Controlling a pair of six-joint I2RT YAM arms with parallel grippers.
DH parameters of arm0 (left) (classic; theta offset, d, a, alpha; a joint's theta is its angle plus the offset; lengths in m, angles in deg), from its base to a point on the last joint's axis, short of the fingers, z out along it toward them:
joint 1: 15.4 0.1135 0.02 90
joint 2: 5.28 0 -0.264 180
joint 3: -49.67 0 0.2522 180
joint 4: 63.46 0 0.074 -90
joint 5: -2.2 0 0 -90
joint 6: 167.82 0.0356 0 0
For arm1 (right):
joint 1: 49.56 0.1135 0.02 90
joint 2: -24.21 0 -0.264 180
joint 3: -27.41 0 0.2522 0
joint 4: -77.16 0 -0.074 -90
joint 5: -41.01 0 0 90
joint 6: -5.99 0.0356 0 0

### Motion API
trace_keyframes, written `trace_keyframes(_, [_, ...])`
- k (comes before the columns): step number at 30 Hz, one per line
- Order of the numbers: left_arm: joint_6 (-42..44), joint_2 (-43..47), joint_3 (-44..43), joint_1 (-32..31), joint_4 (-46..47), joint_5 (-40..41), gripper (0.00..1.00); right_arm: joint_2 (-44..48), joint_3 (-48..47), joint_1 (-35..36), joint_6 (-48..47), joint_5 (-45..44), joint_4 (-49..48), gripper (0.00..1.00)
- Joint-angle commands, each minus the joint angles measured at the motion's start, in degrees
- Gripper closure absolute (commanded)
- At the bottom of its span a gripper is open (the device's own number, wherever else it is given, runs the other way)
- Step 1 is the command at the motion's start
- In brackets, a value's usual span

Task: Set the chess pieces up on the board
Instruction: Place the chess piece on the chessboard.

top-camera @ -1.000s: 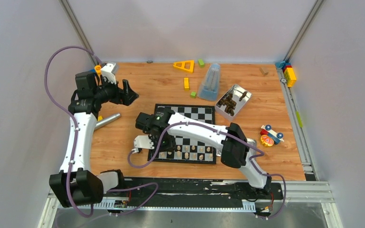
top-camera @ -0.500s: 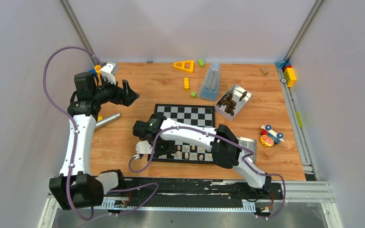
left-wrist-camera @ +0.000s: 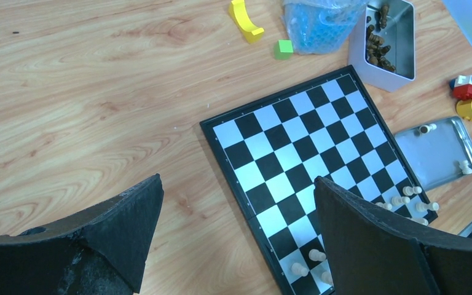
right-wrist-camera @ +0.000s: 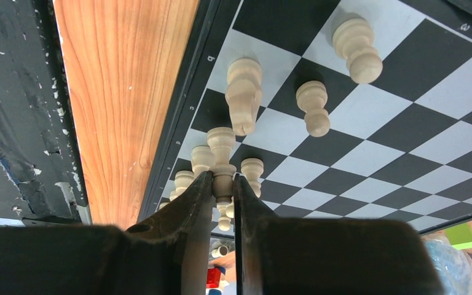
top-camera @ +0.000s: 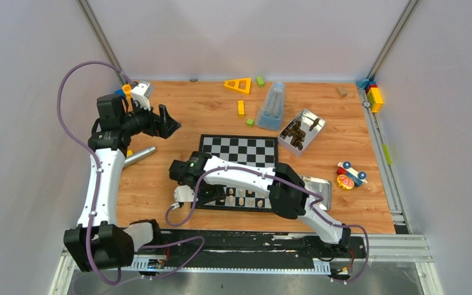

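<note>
The black-and-white board lies in the middle of the table. Several cream chess pieces stand along its near rows. My right gripper hangs over the board's near left corner. In the right wrist view it is shut on one cream chess piece, just above the squares. Other pieces stand close by. My left gripper is open and empty, high over bare wood left of the board. Its fingers frame a few pieces.
A metal tin of dark pieces stands right of the board. A flat tin holds two cream pieces. A blue bag, yellow blocks, a toy car and a metal cylinder lie about.
My right arm has come down over the near left corner of the board, with the piece still in its jaws. The left arm has barely moved.
</note>
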Motion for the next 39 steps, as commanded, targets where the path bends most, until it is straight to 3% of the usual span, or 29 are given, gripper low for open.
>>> trace_keyframes(1, [-0.81,1.14,0.1,0.58,2.2,-1.55,0.01,-0.93,-2.27,0.56,-0.05,-1.7,-0.77,0.98])
trace_keyframes(13, [-0.66,1.29,0.45,0.59,2.42,-2.23,0.01,-1.45,-2.32,1.1,0.3,-1.77,-1.84,0.91])
trace_keyframes(25, [-0.48,1.3,0.52,0.58,2.42,-2.28,0.0,0.67,-4.09,1.38,1.85,-1.2,-4.28,0.67])
trace_keyframes(32, [0.01,0.85,0.28,0.63,2.41,-1.5,0.0,7.11,-3.17,0.35,4.54,0.45,-6.52,0.56])
trace_keyframes(39, [0.28,0.48,-0.63,0.58,1.48,-1.11,0.0,16.16,5.96,-2.45,6.68,4.52,-7.21,0.5])
